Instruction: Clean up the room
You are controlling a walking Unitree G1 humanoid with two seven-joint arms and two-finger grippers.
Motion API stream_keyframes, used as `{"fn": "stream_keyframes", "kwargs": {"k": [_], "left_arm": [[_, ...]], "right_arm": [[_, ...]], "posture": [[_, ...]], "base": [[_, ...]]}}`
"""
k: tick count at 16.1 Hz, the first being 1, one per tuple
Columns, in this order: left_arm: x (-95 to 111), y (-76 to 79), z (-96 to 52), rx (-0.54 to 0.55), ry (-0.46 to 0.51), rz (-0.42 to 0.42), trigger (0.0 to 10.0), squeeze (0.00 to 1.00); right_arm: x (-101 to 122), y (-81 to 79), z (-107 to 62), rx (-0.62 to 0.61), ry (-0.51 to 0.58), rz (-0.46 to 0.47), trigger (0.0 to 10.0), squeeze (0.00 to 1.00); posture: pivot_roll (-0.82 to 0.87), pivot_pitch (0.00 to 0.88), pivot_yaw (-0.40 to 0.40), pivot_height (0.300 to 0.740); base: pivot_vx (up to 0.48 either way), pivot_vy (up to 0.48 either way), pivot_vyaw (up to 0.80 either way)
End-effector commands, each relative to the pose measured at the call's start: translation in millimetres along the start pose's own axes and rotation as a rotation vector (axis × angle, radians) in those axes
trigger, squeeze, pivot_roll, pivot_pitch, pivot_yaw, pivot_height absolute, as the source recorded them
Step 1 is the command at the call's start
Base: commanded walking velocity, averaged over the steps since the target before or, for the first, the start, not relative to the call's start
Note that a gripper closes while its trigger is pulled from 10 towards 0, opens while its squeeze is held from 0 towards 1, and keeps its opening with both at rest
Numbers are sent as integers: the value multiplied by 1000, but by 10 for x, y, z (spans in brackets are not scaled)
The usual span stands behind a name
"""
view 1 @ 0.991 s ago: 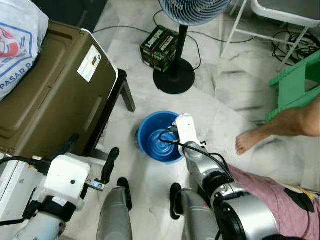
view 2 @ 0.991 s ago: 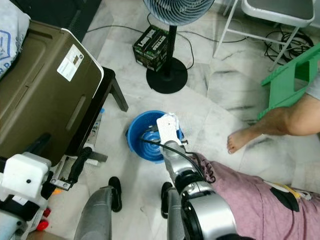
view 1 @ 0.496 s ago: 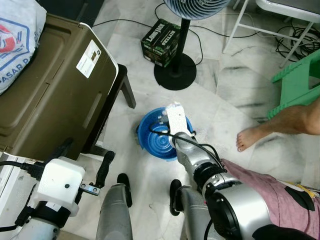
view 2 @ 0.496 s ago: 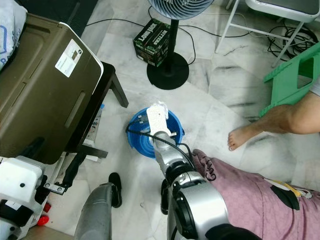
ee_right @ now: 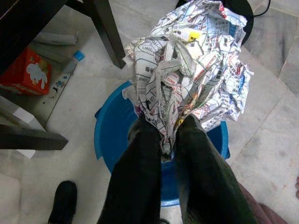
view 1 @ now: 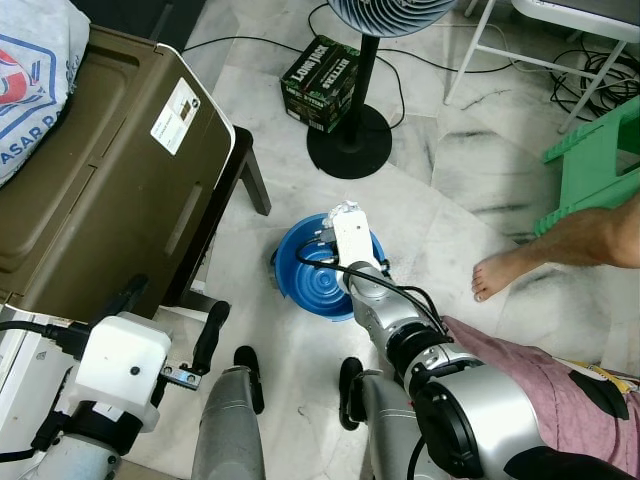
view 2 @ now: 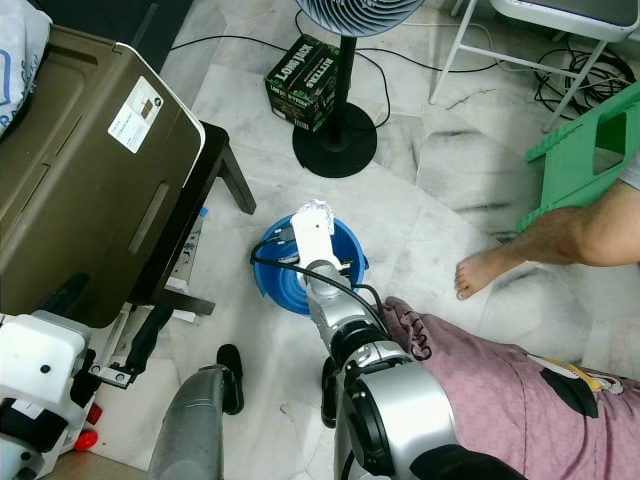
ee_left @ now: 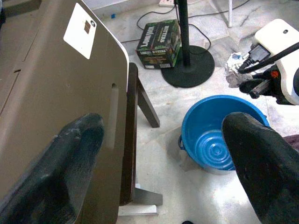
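Note:
A crumpled newspaper wad (ee_right: 187, 70) is pinched between the black fingers of my right gripper (ee_right: 168, 149), which is shut on it. The wad (view 2: 316, 208) hangs just above the far rim of a blue plastic basin (view 1: 300, 285) on the marble floor; the basin (ee_left: 210, 140) looks empty. My right arm reaches forward over the basin, with its white wrist (view 1: 352, 235) above the bowl. My left gripper (ee_left: 163, 126) stands open, its fingers wide apart, raised at my left beside the dark table, well short of the basin.
An olive-brown bin (view 1: 90, 190) lies on a dark table (view 1: 250, 180) at my left. A fan stand (view 1: 348, 150) and a green-black box (view 1: 320, 85) stand beyond the basin. A person's bare foot (view 1: 500, 280), a green stool (view 1: 590, 165) and a pink garment (view 1: 540, 380) are on the right.
My right gripper has carried the newspaper slightly left and farther out over the basin. The left arm has stayed where it was.

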State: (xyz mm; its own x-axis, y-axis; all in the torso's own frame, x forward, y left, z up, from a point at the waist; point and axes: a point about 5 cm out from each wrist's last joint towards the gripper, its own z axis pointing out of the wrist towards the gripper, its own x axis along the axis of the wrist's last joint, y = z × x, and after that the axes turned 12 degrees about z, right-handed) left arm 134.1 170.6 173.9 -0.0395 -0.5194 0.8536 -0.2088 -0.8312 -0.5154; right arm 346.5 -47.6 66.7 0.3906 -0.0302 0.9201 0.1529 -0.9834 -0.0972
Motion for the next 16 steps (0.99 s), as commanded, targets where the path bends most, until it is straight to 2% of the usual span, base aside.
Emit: {"fn": "stream_keyframes", "kwargs": {"k": [1, 16], "left_arm": [[2, 15, -25, -14, -12, -5, 10000, 0], [-30, 4, 66, -7, 0, -7, 10000, 0]], "right_arm": [[-116, -70, -21, 16, -44, 21, 10000, 1000], [9, -41, 7, 0, -6, 31, 10000, 1000]], "posture": [[285, 452, 6, 740], [276, 417, 13, 740]], "base": [[0, 0, 0], [0, 0, 0]]}}
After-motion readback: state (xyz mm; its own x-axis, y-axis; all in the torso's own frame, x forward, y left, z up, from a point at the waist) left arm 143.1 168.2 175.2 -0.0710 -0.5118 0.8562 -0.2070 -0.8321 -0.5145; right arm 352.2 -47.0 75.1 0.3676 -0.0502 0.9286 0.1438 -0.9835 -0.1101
